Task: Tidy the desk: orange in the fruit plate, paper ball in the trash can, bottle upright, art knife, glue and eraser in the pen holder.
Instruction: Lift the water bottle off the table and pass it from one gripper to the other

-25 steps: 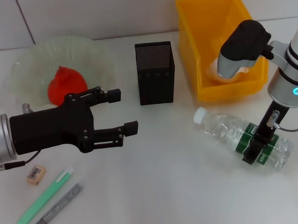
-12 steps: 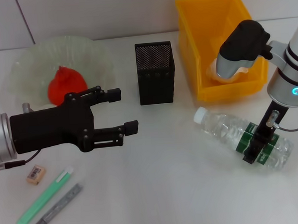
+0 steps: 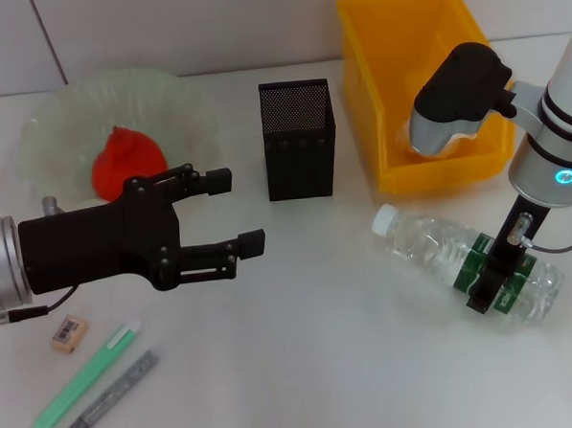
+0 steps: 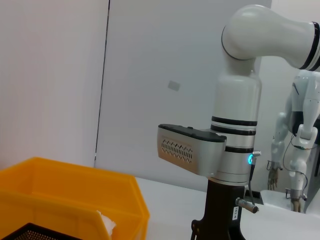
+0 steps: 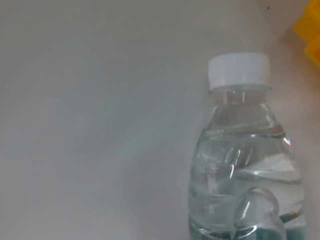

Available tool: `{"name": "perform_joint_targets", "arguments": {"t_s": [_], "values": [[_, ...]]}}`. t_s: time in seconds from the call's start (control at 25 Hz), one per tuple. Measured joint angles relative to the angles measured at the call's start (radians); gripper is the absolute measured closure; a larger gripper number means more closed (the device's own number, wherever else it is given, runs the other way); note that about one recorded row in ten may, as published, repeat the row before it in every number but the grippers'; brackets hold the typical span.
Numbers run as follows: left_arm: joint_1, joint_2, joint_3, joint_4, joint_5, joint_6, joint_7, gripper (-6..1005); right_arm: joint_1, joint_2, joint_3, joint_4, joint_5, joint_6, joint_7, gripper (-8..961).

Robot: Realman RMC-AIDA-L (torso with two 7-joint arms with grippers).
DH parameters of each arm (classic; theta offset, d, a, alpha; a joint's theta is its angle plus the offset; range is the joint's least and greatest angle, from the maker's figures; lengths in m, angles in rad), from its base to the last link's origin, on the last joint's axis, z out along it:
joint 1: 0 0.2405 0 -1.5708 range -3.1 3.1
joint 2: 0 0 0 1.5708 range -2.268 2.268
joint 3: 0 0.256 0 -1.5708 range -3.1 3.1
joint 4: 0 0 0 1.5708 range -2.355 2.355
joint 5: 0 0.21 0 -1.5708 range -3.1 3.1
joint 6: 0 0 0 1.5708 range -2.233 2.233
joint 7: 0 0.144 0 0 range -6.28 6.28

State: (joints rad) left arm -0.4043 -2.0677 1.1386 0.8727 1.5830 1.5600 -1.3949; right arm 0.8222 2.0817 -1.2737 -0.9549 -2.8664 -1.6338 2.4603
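right pincer (image 3: 487, 285) is clamped on the water bottle (image 3: 466, 262), which lies on its side by the yellow trash bin (image 3: 420, 92). orange (image 3: 125, 161) is plated, paper ball binned. left pincer (image 3: 236, 212) hangs spread; eraser (image 3: 69, 333), glue stick (image 3: 85, 375) and art knife (image 3: 106, 400) are left.

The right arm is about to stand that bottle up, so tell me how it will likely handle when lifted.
The bottle is round and lying on its side, so it may roll if released early. It looks nearly full of water, so probably heavy for its size and apt to swing. Its clear smooth plastic could slip; the right gripper sits over the green label, which may give better hold.
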Motion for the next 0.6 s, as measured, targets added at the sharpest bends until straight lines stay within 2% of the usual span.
{"name": "perform_joint_targets", "arguments": {"t_s": [0.6], "values": [[-0.001, 0.0, -0.002, -0.003, -0.004, 0.0, 0.005, 147, -0.014, 0.0, 0.01, -0.066, 0.005, -0.021, 0.001, 191]]}}
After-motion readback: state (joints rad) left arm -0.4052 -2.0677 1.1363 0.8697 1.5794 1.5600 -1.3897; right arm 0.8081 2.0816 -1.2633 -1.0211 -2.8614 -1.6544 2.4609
